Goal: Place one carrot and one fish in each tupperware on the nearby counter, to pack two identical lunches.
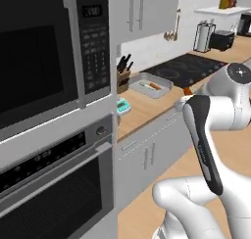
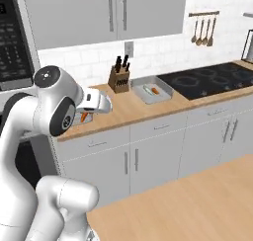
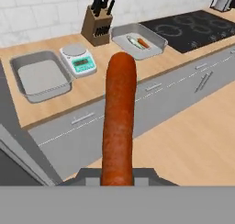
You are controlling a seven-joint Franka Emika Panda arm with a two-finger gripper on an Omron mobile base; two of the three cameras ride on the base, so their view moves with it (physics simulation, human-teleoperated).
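A carrot (image 3: 118, 122) is held in the closed end effector (image 3: 117, 172), above the floor before the tabletop (image 3: 105, 87). It is judged light, stiff and smooth; the thick end is best gripped.

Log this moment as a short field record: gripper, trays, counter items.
gripper: holds a carrot, above the floor in front of the counter
near tray: empty
far tray: a carrot and a fish inside
between trays: scale, knife block
beyond far tray: cooktop
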